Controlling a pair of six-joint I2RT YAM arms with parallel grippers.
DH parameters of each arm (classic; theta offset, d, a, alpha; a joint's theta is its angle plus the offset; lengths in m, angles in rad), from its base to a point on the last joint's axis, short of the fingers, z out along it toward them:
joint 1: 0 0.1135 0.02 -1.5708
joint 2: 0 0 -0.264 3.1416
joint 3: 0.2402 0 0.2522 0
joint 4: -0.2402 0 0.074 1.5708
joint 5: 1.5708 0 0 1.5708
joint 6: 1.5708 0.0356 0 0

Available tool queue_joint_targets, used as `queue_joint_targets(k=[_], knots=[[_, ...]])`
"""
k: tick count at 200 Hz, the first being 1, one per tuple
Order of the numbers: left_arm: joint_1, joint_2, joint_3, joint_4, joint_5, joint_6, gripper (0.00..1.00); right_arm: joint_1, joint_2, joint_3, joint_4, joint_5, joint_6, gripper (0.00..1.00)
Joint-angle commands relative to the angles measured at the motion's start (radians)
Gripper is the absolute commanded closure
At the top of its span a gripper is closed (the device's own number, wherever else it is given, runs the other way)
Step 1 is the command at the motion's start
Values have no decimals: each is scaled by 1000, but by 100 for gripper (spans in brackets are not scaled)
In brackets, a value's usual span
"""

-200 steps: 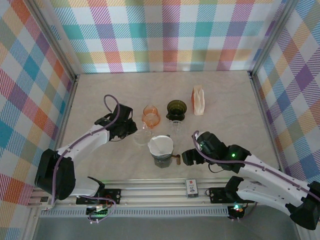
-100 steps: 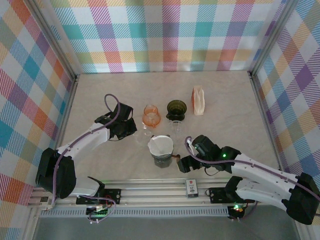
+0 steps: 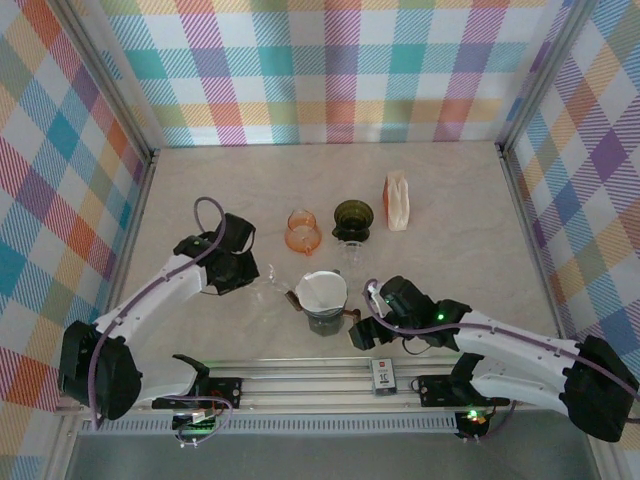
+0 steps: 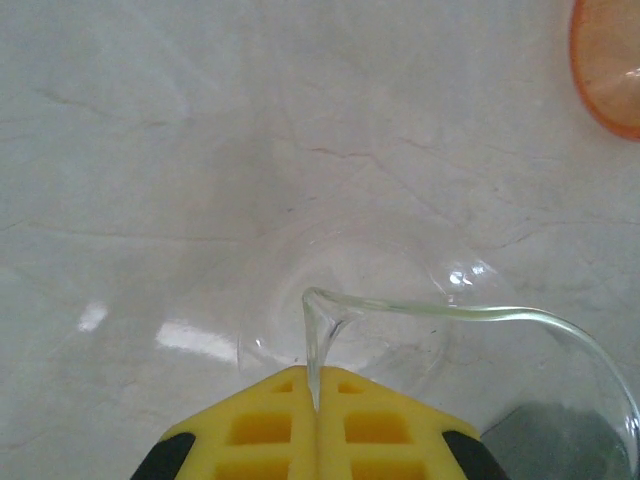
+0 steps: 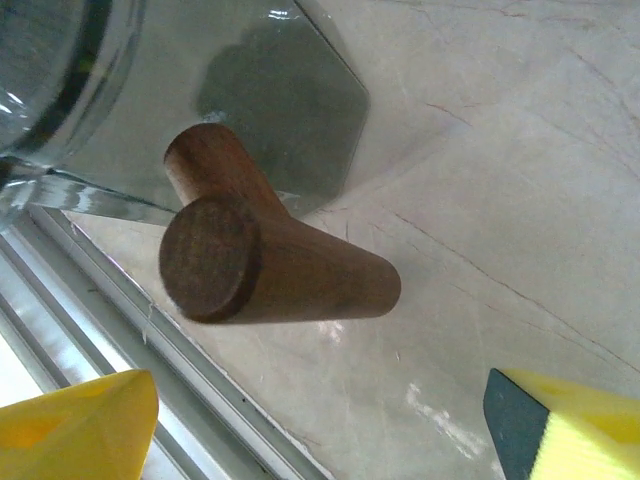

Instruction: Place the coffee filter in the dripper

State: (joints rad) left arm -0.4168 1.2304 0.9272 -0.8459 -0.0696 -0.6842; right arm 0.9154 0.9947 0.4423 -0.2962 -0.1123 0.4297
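Placement is judged done, filter (image 3: 321,290) seated in dripper (image 3: 325,323); left fingers (image 4: 270,428) are clamped on a glass vessel (image 4: 420,335), right fingers (image 5: 80,430) parted.

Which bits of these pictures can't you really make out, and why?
- Orange cup: left wrist view, cut off by the top right corner.
- Clear glass piece pinched by the left gripper: same view, see-through and cut by the bottom edge, so its shape is unclear.
- Glass pot beside the wooden handle: right wrist view, cut by the top left edge.
- Label on the rail: top view, too small to read.
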Motion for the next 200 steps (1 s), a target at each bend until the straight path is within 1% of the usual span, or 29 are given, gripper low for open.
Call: queue_joint_targets(k=[1, 40, 100, 154, 200], knots=[[32, -60, -18, -70, -13, -14, 100, 14, 24, -22, 119, -21, -6, 15], [47, -104, -17, -122, -20, -11, 100, 20, 105, -26, 248, -13, -12, 18], [59, -149, -25, -170, -33, -19, 100, 23, 231, -4, 407, 6, -2, 28], [81, -163, -55, -177, -19, -21, 100, 22, 346, 42, 511, 20, 10, 33], [96, -183, -71, -178, -12, -4, 100, 21, 461, 122, 550, 19, -1, 39]])
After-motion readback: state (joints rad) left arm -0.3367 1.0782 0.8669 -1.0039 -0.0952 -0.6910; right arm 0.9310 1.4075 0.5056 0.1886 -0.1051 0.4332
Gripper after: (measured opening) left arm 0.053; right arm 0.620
